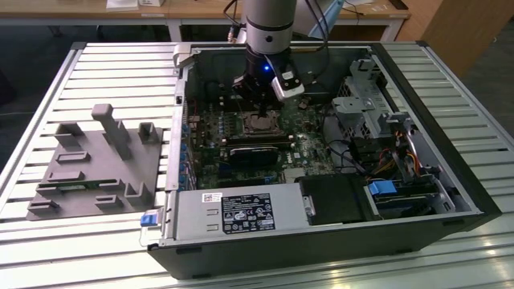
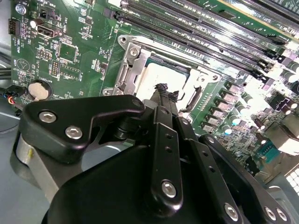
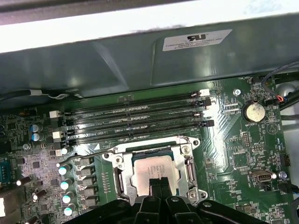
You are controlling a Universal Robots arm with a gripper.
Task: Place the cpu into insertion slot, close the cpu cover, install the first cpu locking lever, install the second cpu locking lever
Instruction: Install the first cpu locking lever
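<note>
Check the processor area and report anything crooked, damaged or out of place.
Nothing stands out. The chip sits square inside the metal frame, which lies evenly around it, and the shut pincer hangs over the chip's middle. Whether the thin lever beside the frame is latched cannot be told.

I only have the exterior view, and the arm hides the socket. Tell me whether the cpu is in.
Observer: Yes. In the first wrist view the cpu lies flat in the insertion slot.
Operator: Report the cover.
Observer: The cpu cover looks lowered, framing the cpu's silver top.
Operator: Give me the gripper.
Observer: In the second wrist view the gripper is shut, its tips seemingly down on the cpu's middle.
</note>
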